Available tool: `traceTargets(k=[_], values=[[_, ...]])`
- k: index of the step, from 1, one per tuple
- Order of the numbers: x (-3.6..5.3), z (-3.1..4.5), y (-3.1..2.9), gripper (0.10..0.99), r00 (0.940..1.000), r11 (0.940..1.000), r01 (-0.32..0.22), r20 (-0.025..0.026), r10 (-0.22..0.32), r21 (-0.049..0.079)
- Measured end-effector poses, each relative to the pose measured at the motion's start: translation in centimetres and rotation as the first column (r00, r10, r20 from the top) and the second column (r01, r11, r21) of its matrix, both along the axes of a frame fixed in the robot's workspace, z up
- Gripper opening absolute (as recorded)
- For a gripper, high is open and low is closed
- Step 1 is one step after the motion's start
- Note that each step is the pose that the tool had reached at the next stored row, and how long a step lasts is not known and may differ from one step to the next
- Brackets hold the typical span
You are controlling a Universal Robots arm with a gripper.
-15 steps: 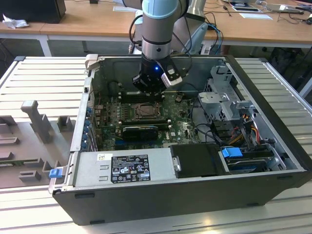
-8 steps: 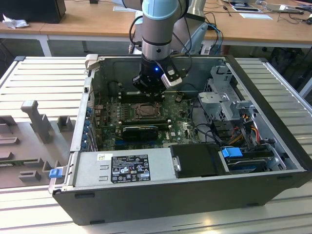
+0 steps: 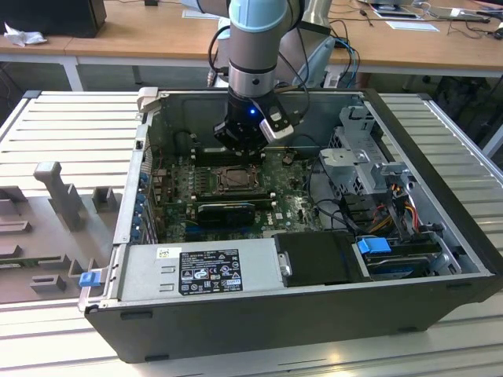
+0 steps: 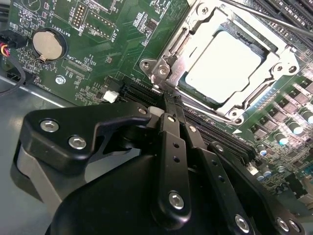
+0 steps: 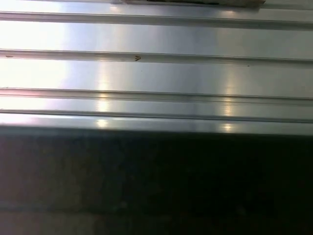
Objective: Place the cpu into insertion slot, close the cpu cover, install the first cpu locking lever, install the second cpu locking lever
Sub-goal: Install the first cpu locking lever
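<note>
in the second wrist view the cpu [image 4: 222, 66] lies flat in the insertion slot [image 4: 182, 84], framed by the lowered cpu cover [image 4: 279, 63]. the gripper [image 4: 175, 105] hovers beside the socket edge, fingers pressed together, grasping nothing

Silver-grey arm [image 3: 253, 47], pale-blue joint cap, black cables; black claw [image 4: 172, 105], seemingly silver-screwed.

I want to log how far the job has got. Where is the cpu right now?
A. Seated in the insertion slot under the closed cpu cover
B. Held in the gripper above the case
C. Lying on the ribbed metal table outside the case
A: in the second wrist view the pale cpu sits inside the insertion slot, framed by the cpu cover lying flat over it.
</note>
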State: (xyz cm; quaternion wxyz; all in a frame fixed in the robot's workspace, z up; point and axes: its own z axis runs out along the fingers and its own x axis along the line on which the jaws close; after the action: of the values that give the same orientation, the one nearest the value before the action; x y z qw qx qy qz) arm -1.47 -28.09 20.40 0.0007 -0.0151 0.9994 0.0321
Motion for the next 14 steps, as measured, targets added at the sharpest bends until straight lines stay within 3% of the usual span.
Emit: traceTargets(k=[7, 10, 14], values=[[0.01, 0.08, -0.08, 0.106, 1.0000, 1.0000, 0.000, -0.0002, 0.000, -0.001], [0.00, -0.04, -0.08, 0.106, 1.0000, 0.9996, 0.000, -0.0003, 0.000, -0.028], [0.01, -0.15, -0.08, 0.106, 1.0000, 0.9995, 0.000, -0.0004, 0.000, -0.030]])
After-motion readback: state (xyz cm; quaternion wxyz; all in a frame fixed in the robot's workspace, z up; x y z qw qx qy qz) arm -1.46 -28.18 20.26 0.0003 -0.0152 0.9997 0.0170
